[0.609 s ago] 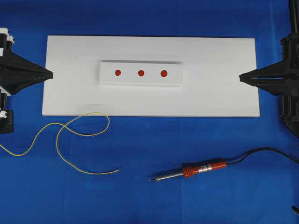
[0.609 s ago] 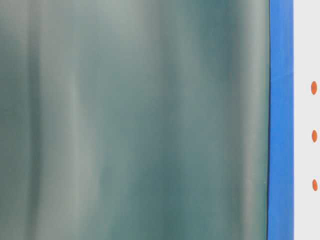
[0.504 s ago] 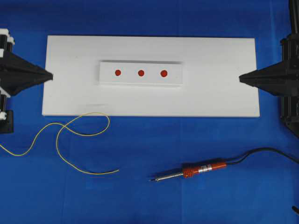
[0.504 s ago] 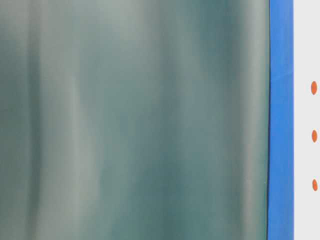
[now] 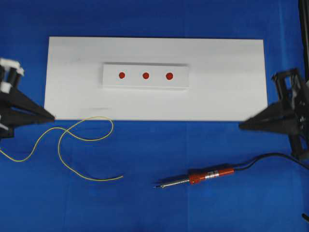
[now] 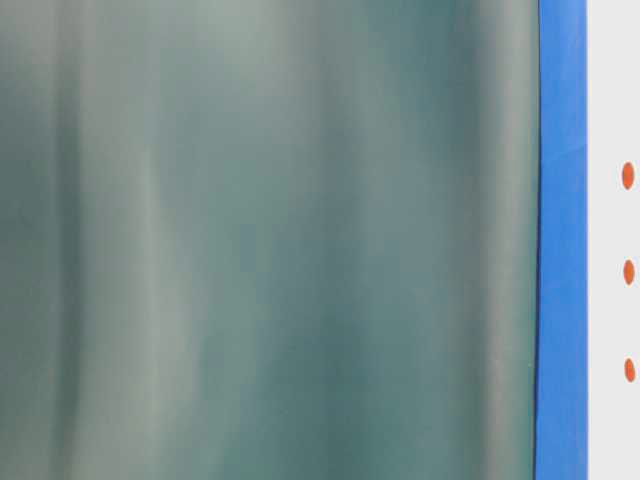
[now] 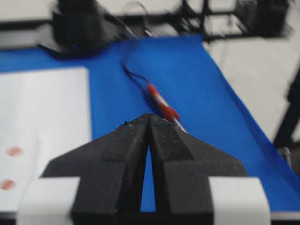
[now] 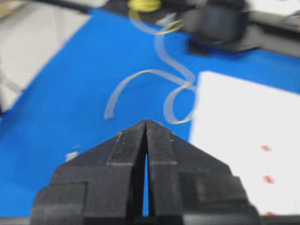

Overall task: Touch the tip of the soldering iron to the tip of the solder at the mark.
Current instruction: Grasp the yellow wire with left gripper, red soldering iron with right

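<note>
Over on the left, the left gripper [image 5: 50,117] has its jaws pressed together on nothing, its point near the lower left corner of the white board [image 5: 231,63]. Just beside and below it lies the solder [image 5: 65,132], a thin yellow wire looping over the blue cloth [image 5: 145,203], one loop touching the board's front edge, its free end [image 5: 121,177] pointing toward the middle. I'd judge it light, springy and limp; taken far from the tip it would droop and wander, so a hold close behind that free end looks wise. The three red marks [image 5: 145,75] sit in a row on the raised white strip [image 5: 111,82]. Further right, the soldering iron [image 5: 203,177] lies flat, tip leftward, cord trailing right. It looks stiff and light, with a slick, round body; the orange collar seems the surest hold. The right gripper [image 5: 241,125] hovers above it, jaws together and holding nothing.
</note>
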